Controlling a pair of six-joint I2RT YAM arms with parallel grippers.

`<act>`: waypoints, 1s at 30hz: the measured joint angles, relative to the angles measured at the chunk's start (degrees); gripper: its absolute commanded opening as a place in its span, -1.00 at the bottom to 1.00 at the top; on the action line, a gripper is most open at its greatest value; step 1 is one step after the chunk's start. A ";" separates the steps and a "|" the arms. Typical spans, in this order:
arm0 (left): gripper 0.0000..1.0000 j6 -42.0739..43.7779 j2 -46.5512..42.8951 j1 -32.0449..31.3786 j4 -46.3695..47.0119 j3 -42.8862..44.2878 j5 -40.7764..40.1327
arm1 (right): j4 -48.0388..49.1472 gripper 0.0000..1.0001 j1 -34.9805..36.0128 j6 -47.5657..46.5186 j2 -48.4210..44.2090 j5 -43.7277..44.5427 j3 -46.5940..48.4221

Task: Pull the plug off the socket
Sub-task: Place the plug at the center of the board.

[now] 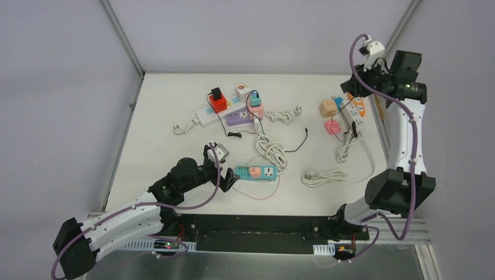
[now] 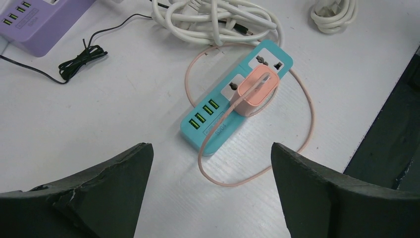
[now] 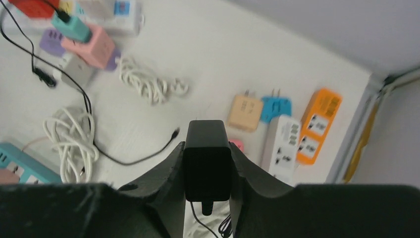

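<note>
White worktop [image 1: 163, 128], approach step: left gripper [image 2: 210, 146], wide and empty, hovers before the pink plug [image 2: 257, 89] seated in the teal strip [image 2: 218, 131]; next, I'd say, straddle and clamp it. Right gripper [image 3: 207, 148] clutches a black adapter [image 3: 207, 168].

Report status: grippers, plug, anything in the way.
Left gripper open, short of the teal power strip. Right gripper shut on a black adapter. Pink plug seated in the strip. Its pink cable loops around the strip.

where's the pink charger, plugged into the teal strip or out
Plugged in: the pink charger sits flush on the face of the teal strip, not lifted off it.
</note>
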 measured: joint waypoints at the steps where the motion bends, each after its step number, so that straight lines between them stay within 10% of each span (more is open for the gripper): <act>1: 0.84 -0.02 -0.31 0.00 0.00 -0.11 -0.02 | 0.55 -1.00 -0.50 -0.59 0.35 -0.04 -4.13; 21: 0.84 -0.09 0.31 0.00 0.39 -0.35 -0.11 | 0.42 -0.86 -2.19 -5.49 22.88 1.07 -20.52; 30: 0.85 -0.09 0.31 0.00 0.39 -0.35 -0.11 | -2.69 0.13 -2.60 -8.35 24.48 3.67 -20.33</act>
